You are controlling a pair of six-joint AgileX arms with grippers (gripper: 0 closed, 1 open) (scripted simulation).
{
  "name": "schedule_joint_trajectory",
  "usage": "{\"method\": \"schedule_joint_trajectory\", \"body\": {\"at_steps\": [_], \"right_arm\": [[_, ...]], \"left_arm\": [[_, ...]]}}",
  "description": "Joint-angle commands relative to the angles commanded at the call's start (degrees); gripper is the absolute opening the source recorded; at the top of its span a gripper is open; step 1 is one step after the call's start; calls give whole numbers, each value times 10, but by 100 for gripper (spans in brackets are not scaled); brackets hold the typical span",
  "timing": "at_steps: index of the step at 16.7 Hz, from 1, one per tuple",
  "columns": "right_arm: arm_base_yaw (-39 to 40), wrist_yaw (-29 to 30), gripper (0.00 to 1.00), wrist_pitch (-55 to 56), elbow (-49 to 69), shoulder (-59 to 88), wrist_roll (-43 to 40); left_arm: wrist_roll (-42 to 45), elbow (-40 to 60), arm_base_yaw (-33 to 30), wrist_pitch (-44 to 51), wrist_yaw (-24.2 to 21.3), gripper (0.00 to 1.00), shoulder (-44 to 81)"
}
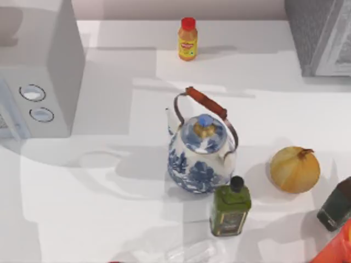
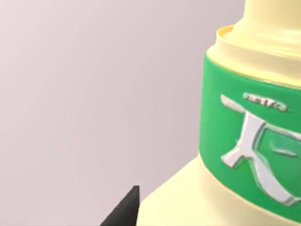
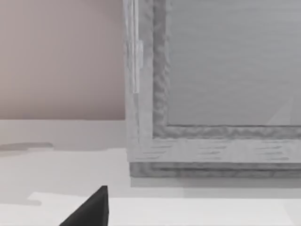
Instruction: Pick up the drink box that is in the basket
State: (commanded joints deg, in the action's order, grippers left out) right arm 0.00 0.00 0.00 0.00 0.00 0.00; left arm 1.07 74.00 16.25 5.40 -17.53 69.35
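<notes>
One drink box (image 2: 244, 155) close against the left hand, grip untellable; one kettle (image 1: 200, 150), one onion (image 1: 294, 169).

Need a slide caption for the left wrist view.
Left end effector fingertip beside the drink box, below its green neck band.

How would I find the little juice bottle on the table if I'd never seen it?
Start at the blue-and-white kettle in the table's middle, then look toward the far edge by the wall. The orange bottle stands alone there. Its red cap and yellow label differ from the dark-green, black-capped bottle near the kettle.
</notes>
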Motion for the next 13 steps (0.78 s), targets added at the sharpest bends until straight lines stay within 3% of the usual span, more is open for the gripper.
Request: {"method": "schedule_joint_trajectory", "body": {"at_steps": [13], "right_arm": [[0, 0, 100, 0, 0, 0, 0]], "left_arm": [[-9, -635, -139, -49, 144, 0, -590]]}}
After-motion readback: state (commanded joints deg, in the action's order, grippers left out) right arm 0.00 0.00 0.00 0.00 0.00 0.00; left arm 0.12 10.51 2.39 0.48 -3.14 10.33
